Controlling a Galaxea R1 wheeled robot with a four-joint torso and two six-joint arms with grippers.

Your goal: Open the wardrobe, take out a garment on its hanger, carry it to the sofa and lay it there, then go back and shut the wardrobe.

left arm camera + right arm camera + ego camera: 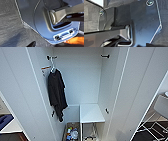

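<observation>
wardrobe (82, 79): both doors open ahead of you, white inside | black shirt (57, 93): hangs from a hook at the upper left | shelf (91, 113): white, low on the right | bin (71, 133): on the wardrobe floor with small items | orange patch: you get it in your left wrist view | claws: cannot tell, either side

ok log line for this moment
wardrobe: doors open | black shirt: hanging inside | white shelf: lower right | fingers: cannot tell
</observation>
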